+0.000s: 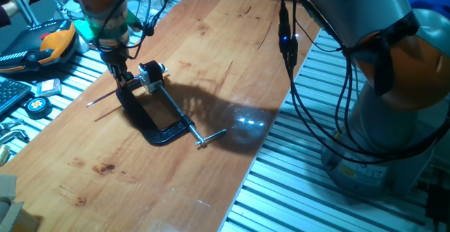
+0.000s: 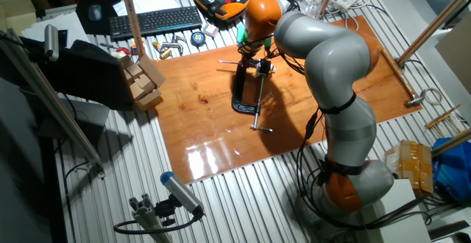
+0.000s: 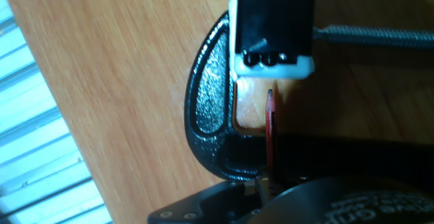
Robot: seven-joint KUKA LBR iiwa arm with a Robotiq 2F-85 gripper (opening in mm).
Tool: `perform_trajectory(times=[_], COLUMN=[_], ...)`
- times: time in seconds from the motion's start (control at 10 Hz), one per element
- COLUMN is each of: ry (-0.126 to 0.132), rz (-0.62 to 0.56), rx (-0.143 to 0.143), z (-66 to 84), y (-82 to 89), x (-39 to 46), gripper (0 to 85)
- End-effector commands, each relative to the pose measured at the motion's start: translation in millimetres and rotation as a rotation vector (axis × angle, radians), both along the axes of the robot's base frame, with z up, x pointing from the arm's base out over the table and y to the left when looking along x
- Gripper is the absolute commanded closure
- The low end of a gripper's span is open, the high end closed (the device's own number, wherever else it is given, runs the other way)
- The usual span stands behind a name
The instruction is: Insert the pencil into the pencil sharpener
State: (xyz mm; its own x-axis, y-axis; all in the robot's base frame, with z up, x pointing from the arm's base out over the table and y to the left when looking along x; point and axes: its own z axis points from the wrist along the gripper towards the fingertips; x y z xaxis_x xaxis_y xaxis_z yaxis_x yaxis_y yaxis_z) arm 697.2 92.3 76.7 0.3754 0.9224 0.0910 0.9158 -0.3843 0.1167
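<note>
The arm [image 2: 324, 88] arches over the wooden table [image 1: 211, 63] from the right and hangs its wrist straight down at the far left. Below it lies the black clamp [image 1: 151, 123], its screw running near-right. The gripper [image 1: 118, 72] pinches the pencil [image 1: 104, 97], which slants down-left. The sharpener [image 1: 151, 74] sits in the clamp's far end, just right of the gripper; in the hand view the pencil tip [image 3: 270, 96] points at it [image 3: 273, 27], close below.

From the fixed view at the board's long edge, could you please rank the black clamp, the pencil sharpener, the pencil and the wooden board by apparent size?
1. Wooden board, by far the largest.
2. Black clamp.
3. Pencil: thin, longer than the sharpener, partly hidden by the end effector.
4. Pencil sharpener, the smallest.
</note>
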Motion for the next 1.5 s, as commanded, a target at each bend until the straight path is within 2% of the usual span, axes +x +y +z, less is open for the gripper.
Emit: perform_trajectory(times=[0.0, 0.6, 1.4], ry=[0.0, 0.002, 0.01], rz=[0.0, -0.014, -0.015], rx=[-0.003, -0.015, -0.005], z=[-0.3, -0.1, -1.8], y=[-0.6, -2.3, -10.2], x=[-0.1, 0.1, -2.8], gripper=[85.0, 85.0, 85.0])
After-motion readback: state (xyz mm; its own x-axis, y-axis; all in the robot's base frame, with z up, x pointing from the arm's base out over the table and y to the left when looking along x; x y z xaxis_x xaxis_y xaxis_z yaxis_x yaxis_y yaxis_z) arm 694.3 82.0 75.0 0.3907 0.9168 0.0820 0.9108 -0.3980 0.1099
